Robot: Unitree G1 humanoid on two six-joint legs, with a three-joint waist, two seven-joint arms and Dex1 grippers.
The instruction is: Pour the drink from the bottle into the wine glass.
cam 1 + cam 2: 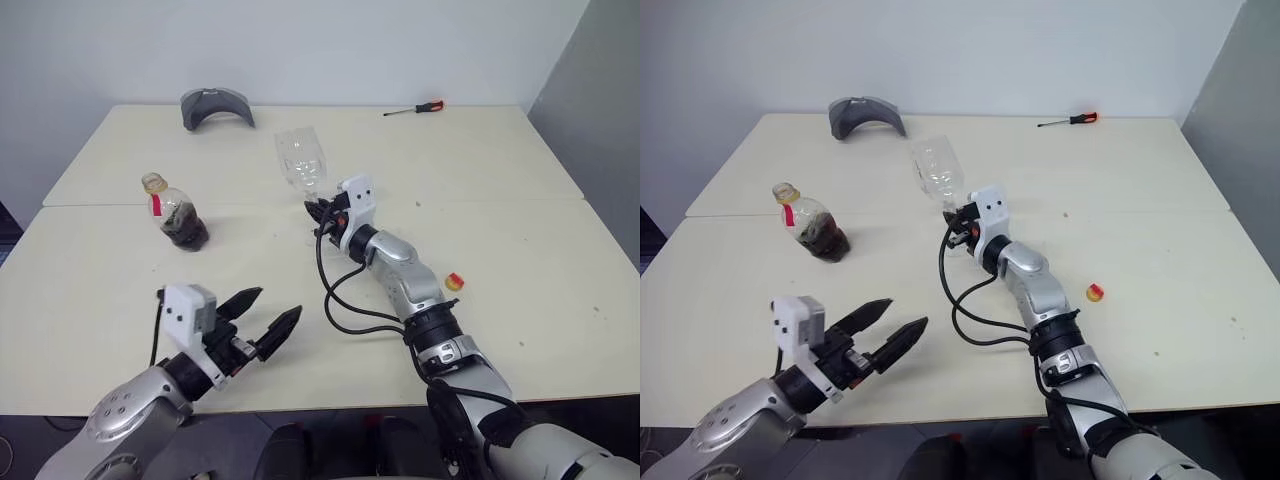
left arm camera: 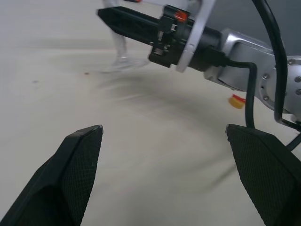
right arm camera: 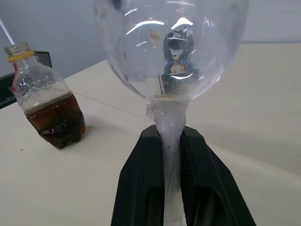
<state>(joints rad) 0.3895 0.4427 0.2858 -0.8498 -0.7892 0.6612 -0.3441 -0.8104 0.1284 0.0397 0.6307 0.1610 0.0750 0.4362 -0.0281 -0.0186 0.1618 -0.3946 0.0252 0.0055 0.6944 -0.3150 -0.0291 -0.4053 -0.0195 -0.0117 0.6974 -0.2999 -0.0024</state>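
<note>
Half-full bottle, empty wine glass

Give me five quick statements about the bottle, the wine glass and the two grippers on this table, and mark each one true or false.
1. The right gripper is shut on the stem of the wine glass. True.
2. The bottle has its cap on. False: its mouth is open, and a small yellow cap lies on the table by the right arm.
3. The left gripper holds the bottle. False: it is open and empty.
4. The wine glass is full of dark drink. False: its bowl looks empty; the drink is in the bottle.
5. A screwdriver lies near the far edge of the table. True.
</note>
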